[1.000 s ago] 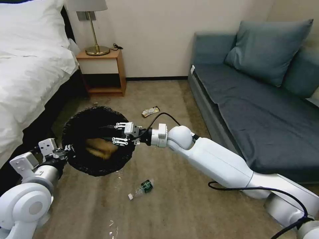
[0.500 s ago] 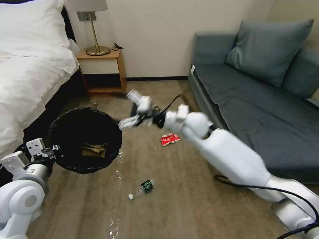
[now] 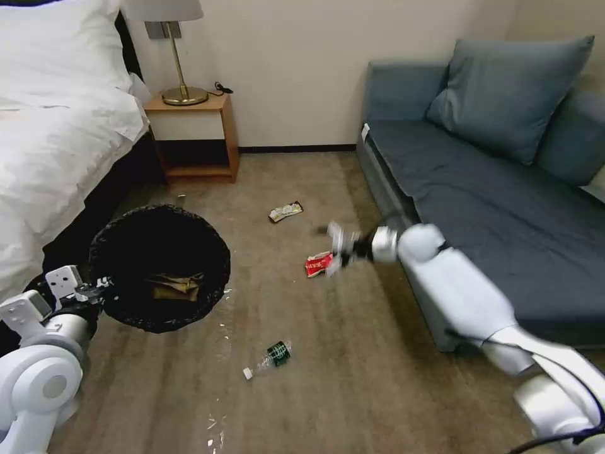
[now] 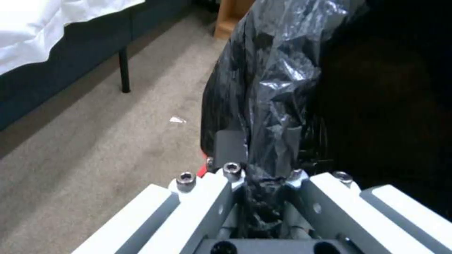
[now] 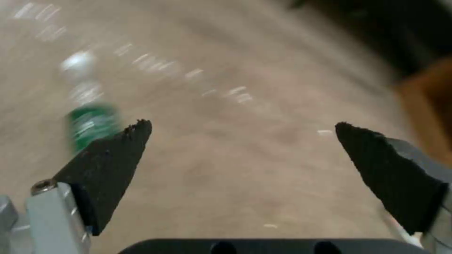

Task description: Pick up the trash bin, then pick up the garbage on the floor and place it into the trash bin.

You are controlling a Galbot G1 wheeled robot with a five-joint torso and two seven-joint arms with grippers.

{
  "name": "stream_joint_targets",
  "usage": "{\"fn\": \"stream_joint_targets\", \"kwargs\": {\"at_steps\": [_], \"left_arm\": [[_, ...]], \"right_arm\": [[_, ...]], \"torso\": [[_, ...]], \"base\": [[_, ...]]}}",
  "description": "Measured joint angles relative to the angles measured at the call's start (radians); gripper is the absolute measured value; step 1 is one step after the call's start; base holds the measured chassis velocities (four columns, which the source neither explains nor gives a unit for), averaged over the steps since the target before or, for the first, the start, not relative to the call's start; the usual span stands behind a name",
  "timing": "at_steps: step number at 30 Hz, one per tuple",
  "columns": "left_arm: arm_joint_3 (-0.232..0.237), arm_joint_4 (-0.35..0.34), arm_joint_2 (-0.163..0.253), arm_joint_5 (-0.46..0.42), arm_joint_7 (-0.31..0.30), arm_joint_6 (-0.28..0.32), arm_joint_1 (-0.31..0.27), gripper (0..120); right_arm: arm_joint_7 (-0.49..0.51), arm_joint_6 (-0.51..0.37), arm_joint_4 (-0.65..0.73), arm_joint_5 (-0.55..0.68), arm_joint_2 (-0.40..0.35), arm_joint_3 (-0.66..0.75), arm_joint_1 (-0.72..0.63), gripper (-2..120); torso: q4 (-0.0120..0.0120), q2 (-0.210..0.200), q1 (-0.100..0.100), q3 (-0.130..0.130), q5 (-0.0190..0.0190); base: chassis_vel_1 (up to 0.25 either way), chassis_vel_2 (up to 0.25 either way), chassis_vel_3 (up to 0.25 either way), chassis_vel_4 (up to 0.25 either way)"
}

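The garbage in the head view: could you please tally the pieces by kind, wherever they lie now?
Paper bags: 1, the tan paper bag inside the trash bin
Wrappers: 2, the red wrapper and the yellowish-silver wrapper, both on the carpet
Bottles: 1, the clear bottle on the carpet
Total: 4

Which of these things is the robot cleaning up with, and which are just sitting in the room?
For the job:
trash bin, held at its rim by the left hand
paper bag inside it
red wrapper, beside the open right hand
bottle on the floor
yellowish wrapper on the floor

Just there:
bed
nightstand
lamp
sofa
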Motion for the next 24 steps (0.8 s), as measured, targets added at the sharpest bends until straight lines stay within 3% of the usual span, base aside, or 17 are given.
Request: {"fn": "stream_joint_targets", "kwargs": {"at_steps": [3,11,24], "left_arm": [[-0.001,-0.02,-0.014,0.014,-0.002,0.0,0.011,0],[-0.006,-0.046,-0.034,0.036,0.003,0.0,0.032,0],[0.001,-0.05,-0.039,0.038,0.01,-0.002,0.02,0]], "right_arm": [[0.01,0.085,-0.077,-0.159,0.085,-0.064,-0.008,100],[0.04,0.123,-0.189,-0.259,0.177,-0.175,-0.008,100],[0.12,0.148,-0.297,-0.36,0.245,-0.205,0.022,100]], "torso": [[0.0009,0.0,0.0,0.0,0.0],[0.0006,0.0,0.0,0.0,0.0],[0.0004,0.0,0.0,0.0,0.0]], "base": [[0.0,0.0,0.0,0.0],[0.0,0.0,0.0,0.0],[0.0,0.0,0.0,0.0]]}}
